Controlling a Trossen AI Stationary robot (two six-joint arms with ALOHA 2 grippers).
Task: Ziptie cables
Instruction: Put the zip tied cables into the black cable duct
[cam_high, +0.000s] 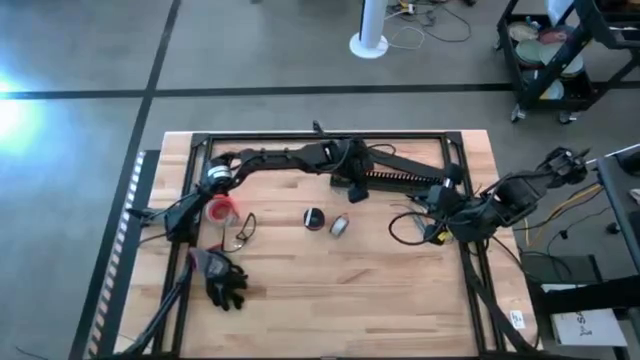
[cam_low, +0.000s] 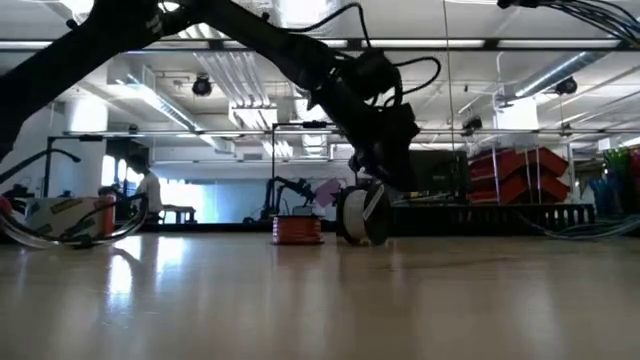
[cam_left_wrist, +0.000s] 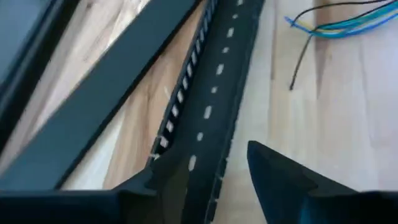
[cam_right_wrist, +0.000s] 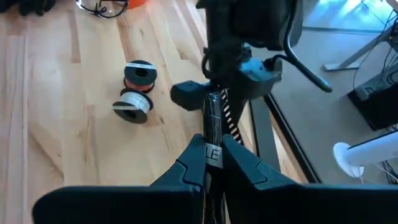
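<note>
A long black comb-toothed duct (cam_high: 400, 181) lies along the table's far side. My right gripper (cam_right_wrist: 213, 146) is shut on a bundle of black zipties. My left gripper (cam_left_wrist: 205, 163) is open at the duct's left end (cam_high: 352, 187), with one finger on either side of the duct (cam_left_wrist: 208, 106). A black cable loop (cam_high: 405, 228) lies on the table just near of the duct. A black wire (cam_left_wrist: 300, 59) with blue and yellow wires (cam_left_wrist: 339, 26) shows in the left wrist view. The zipties are in view. My right gripper pinches the ziptie bundle between its two fingers at a white label (cam_right_wrist: 213, 155). The fingers come from the table's right and point along the duct, which runs on toward my left gripper. My left gripper straddles the duct; whether a finger (cam_left_wrist: 158, 186) touches it, I cannot tell.
A black-and-red spool (cam_high: 314, 218) and a grey spool (cam_high: 340, 226) stand mid-table. A red roll (cam_high: 222, 208), clear glasses (cam_high: 243, 230) and a black glove (cam_high: 226, 282) lie at the left. A black frame (cam_high: 330, 136) borders the table.
</note>
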